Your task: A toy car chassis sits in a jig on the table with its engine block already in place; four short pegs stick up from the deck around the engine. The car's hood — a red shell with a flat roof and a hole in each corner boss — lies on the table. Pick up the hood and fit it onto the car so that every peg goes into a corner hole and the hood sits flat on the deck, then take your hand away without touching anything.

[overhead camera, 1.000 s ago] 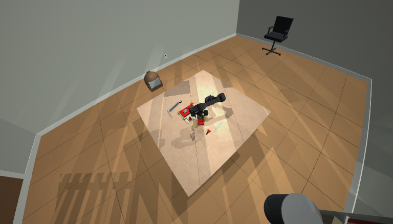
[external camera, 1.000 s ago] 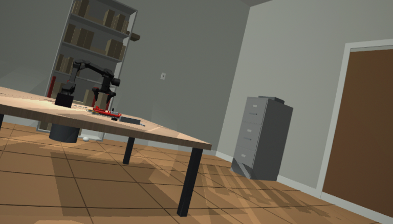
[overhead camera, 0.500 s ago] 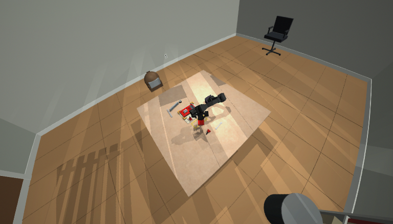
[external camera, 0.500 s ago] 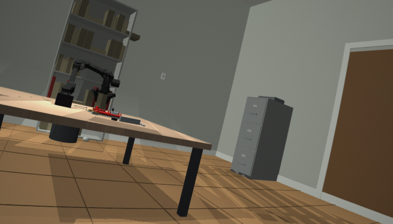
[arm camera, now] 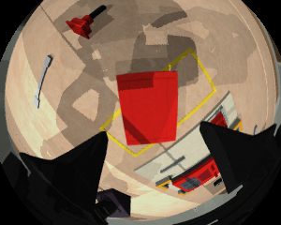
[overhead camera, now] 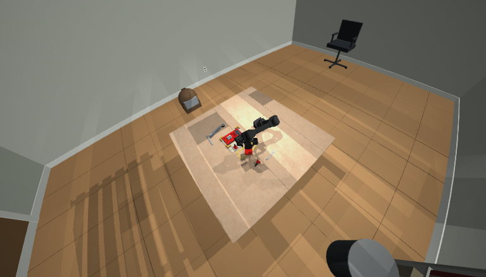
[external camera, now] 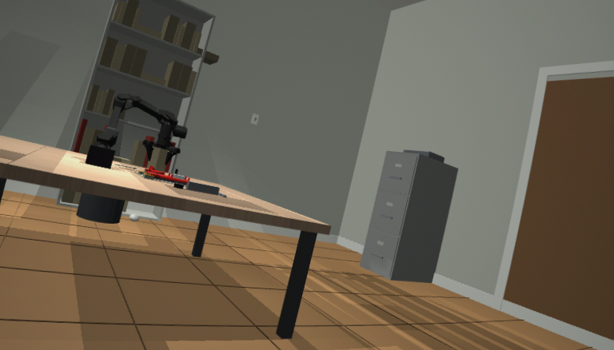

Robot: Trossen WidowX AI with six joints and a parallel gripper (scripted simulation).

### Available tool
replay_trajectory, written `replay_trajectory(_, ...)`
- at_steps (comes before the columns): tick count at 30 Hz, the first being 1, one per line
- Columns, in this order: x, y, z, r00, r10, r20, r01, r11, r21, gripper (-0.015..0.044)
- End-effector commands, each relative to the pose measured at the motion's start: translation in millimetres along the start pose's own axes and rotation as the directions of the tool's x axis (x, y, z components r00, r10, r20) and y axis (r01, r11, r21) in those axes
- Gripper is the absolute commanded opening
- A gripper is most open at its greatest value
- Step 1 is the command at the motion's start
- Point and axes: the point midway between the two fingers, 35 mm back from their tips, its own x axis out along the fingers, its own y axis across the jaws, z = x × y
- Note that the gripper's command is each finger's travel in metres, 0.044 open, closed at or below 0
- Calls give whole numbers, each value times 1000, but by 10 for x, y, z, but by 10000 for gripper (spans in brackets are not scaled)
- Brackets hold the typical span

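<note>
The red hood (arm camera: pixel 150 105) (overhead camera: pixel 248 151) lies on the table, roof up, partly across a yellow outline (arm camera: pixel 203 69). Its corner holes do not show. My gripper (arm camera: pixel 155 131) (external camera: pixel 158 160) is open and empty. It is above the table with its fingertips spread wider than the hood; in the wrist view the hood shows between and beyond the tips. The red car chassis (overhead camera: pixel 229 140) (external camera: pixel 167 176) sits in its jig to one side, partly behind my right finger in the wrist view. The pegs are too small to make out.
A red piece with a black handle (arm camera: pixel 81 24) (overhead camera: pixel 257 161) and a thin silver tool (arm camera: pixel 41 82) (overhead camera: pixel 273 152) lie near the hood. A pale board (arm camera: pixel 152 168) lies between hood and chassis. A long grey tool (overhead camera: pixel 215 131) lies beyond the chassis.
</note>
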Motion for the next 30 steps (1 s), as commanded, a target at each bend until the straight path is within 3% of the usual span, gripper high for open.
replay_trajectory(1, 31, 1, 5, 1000, 1, 5, -1, 1000, 4, 440)
replay_trajectory(30, 219, -1, 18, 1000, 1, 6, -2, 1000, 3, 440)
